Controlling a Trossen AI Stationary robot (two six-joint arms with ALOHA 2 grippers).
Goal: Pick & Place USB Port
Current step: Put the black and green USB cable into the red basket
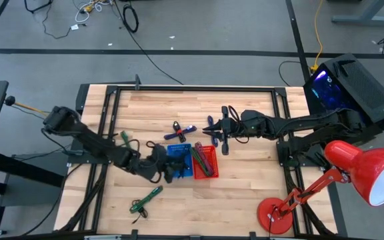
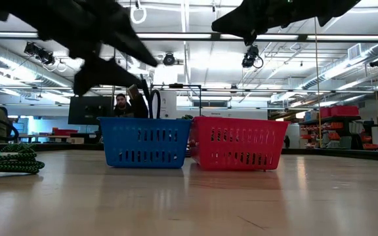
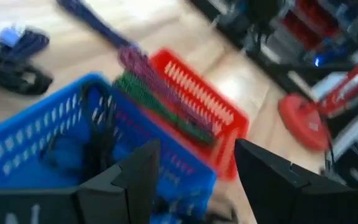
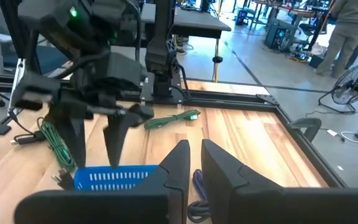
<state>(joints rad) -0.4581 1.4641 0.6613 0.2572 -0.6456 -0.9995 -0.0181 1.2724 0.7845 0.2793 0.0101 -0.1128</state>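
The blue basket [image 1: 183,153] and the red basket [image 1: 205,164] stand side by side at mid table. My left gripper [image 3: 194,152] hangs open over the blue basket [image 3: 55,137], fingers slanting well to the side, touching nothing. A black cable [image 3: 99,124] lies inside that basket and sticks up above its rim [image 2: 146,98]. Green and purple cables [image 3: 160,93] lie across the red basket [image 3: 210,112]. My right gripper [image 4: 194,149] hovers shut and empty beyond the baskets, above a blue-purple cable [image 1: 180,131] that lies on the wood.
A green cable [image 1: 145,199] lies near the front edge, and another green one [image 1: 125,139] lies left of the baskets. A red desk lamp [image 1: 352,173] stands at the right front corner. Bare wood [image 1: 245,200] shows in front of the baskets. People stand in the room behind.
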